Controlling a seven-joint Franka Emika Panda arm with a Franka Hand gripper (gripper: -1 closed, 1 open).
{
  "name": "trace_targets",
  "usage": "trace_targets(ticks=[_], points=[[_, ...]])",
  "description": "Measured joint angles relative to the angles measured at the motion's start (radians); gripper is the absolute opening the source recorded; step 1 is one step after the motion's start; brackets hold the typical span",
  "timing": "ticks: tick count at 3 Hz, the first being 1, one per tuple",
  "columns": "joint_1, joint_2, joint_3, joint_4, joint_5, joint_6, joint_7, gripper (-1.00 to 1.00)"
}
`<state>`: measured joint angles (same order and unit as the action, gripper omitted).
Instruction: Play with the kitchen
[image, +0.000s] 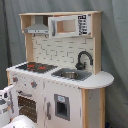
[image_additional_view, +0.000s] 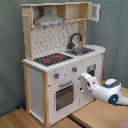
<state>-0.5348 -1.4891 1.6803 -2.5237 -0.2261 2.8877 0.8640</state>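
The kitchen (image: 60, 80) (image_additional_view: 50, 75) is a tall white and light-wood toy unit. It has a black-red hob (image: 35, 66) (image_additional_view: 52, 59), a black faucet (image: 83, 59) (image_additional_view: 75, 39), a steel sink (image: 70, 75) (image_additional_view: 83, 50) and a grey hood (image: 37, 27) (image_additional_view: 50, 21). Its windowed oven door (image_additional_view: 64, 96) is shut below the knobs (image_additional_view: 56, 76). My gripper (image_additional_view: 83, 83) is held well out in front of the kitchen, just right of the oven door in the second exterior view. In the first exterior view only white parts of my arm (image: 6, 105) show, at the lower left.
A grey curtain (image: 117, 50) hangs behind the kitchen. The unit stands on a wooden surface (image_additional_view: 20, 119). An upper cabinet door (image_additional_view: 94, 11) stands open at the second exterior view's top right. My white arm (image_additional_view: 109, 91) reaches in from the second exterior view's right.
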Motion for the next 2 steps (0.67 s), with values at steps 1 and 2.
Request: trace_targets(ticks=[1, 2], points=[[-0.046, -0.001, -0.016, 0.0, 0.0, 0.095, -0.008, 1.0], [-0.101, -0.001, -0.017, 0.0, 0.001, 0.194, -0.003, 1.0]])
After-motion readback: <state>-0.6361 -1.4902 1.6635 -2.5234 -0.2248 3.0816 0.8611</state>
